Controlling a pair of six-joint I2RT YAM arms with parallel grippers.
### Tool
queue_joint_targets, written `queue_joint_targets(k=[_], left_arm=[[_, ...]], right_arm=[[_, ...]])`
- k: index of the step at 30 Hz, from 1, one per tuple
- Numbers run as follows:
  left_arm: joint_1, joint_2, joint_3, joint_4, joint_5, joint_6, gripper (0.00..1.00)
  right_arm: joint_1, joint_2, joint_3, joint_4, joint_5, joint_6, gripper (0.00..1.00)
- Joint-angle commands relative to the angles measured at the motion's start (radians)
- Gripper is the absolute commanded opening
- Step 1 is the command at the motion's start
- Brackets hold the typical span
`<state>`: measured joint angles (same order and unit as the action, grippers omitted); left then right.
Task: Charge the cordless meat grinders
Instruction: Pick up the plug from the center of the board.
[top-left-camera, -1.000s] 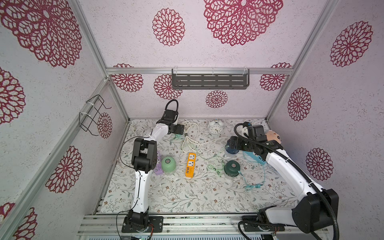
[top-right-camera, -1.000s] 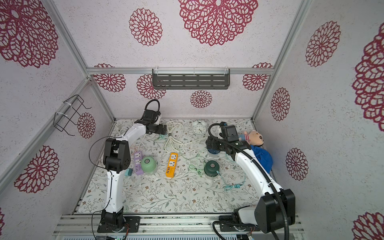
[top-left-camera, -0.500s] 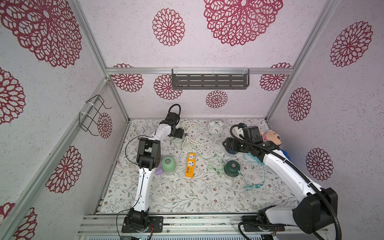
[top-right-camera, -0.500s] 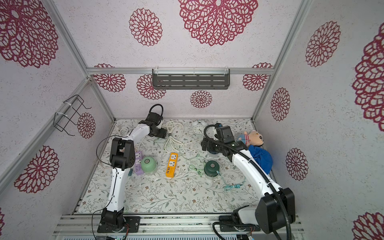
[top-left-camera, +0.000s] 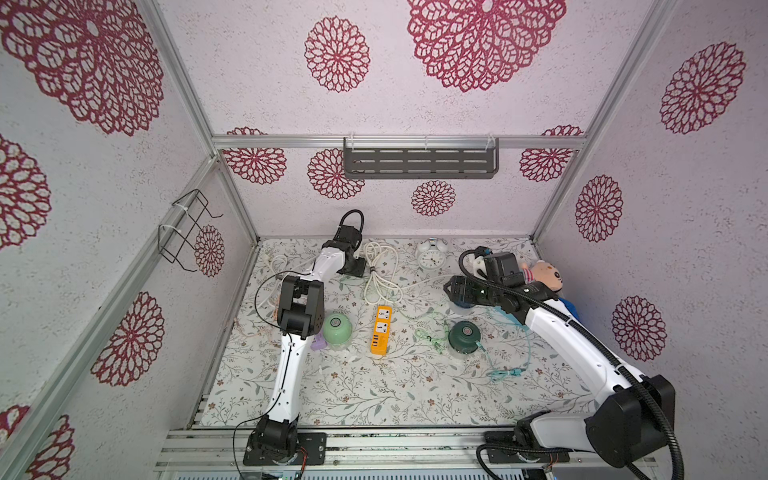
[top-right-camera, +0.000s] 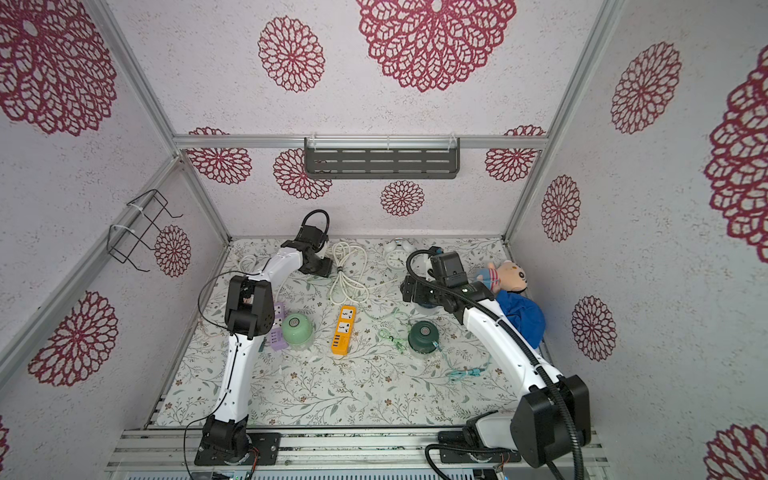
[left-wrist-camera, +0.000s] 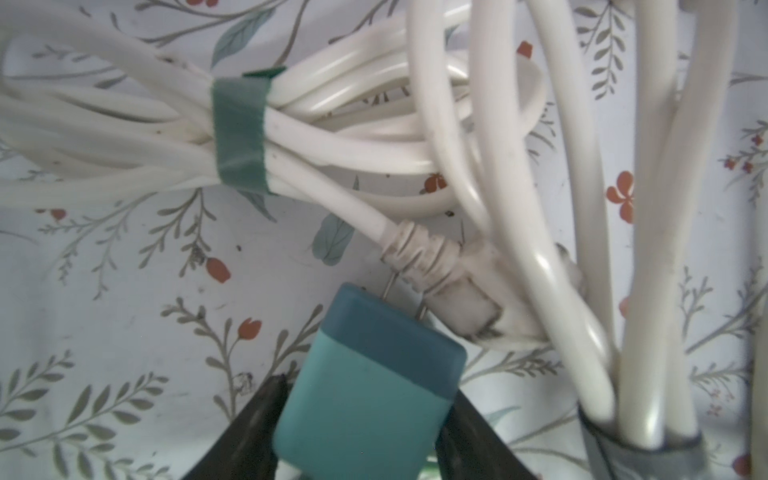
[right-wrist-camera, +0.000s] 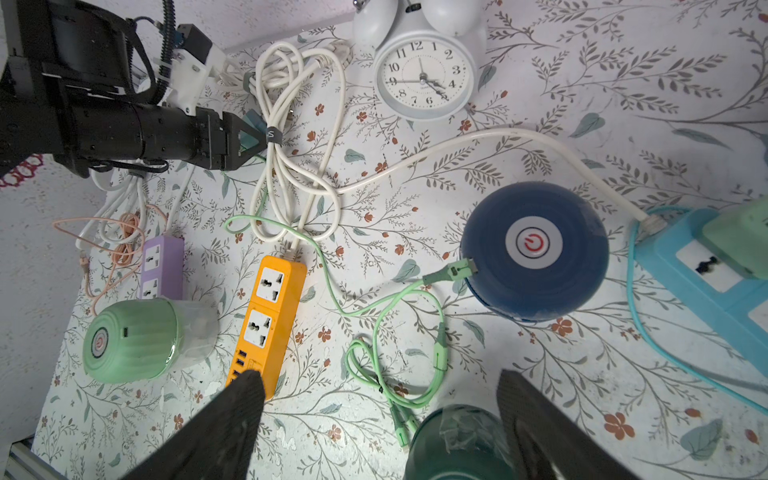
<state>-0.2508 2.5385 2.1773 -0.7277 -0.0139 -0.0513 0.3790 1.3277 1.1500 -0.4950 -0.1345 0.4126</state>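
Right gripper (top-left-camera: 451, 291) has slid over the navy blue dome-topped grinder (top-left-camera: 461, 306); mint green grinder (top-left-camera: 337, 327) and dark green grinder (top-left-camera: 464, 333) flank the orange power strip (top-left-camera: 381, 330). Left wrist: left gripper (left-wrist-camera: 365, 399) clamps a teal square plug (left-wrist-camera: 374, 365) (beside bundled white cable (left-wrist-camera: 332, 137)). Right wrist: right gripper's fingers (right-wrist-camera: 232, 415) wide apart, empty

Quick count: 3 grinders (mint (top-left-camera: 337, 328), navy (right-wrist-camera: 534, 249), dark green (top-left-camera: 464, 334)), 3 power strips (purple (right-wrist-camera: 162, 266), orange (top-left-camera: 382, 330), blue (right-wrist-camera: 706, 274)), 1 alarm clock (top-left-camera: 431, 257), 1 plushie (top-left-camera: 544, 274).

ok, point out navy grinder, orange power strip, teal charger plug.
navy grinder (right-wrist-camera: 534, 243): right wrist view, on its centre button.
orange power strip (top-left-camera: 381, 330): in a top view, mid-body.
teal charger plug (left-wrist-camera: 370, 390): left wrist view, on its lighter face.
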Motion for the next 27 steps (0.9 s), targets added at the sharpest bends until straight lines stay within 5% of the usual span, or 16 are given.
queue_joint_targets(k=[1,8,17,20,27], left_arm=[[-0.008,-0.010,-0.005,0.029,0.002,0.006,0.56],[-0.016,-0.101,-0.045,-0.005,-0.003,0.002,0.47],[-0.044,-0.491,-0.375,0.143,0.056,-0.125,0.42],[-0.081,-0.620,-0.440,0.156,0.094,-0.186,0.41],[-0.268,-0.918,-0.776,0.509,0.092,-0.341,0.42]], right_arm=[[0.010,-0.009,0.037,0.001,0.012,0.015,0.91],[0.023,-0.036,0.028,-0.002,0.012,0.021,0.91],[0.049,-0.084,0.002,0.048,-0.010,0.052,0.89],[0.053,-0.110,-0.017,0.086,-0.032,0.075,0.89],[0.052,-0.116,-0.054,0.283,-0.154,0.232,0.95]])
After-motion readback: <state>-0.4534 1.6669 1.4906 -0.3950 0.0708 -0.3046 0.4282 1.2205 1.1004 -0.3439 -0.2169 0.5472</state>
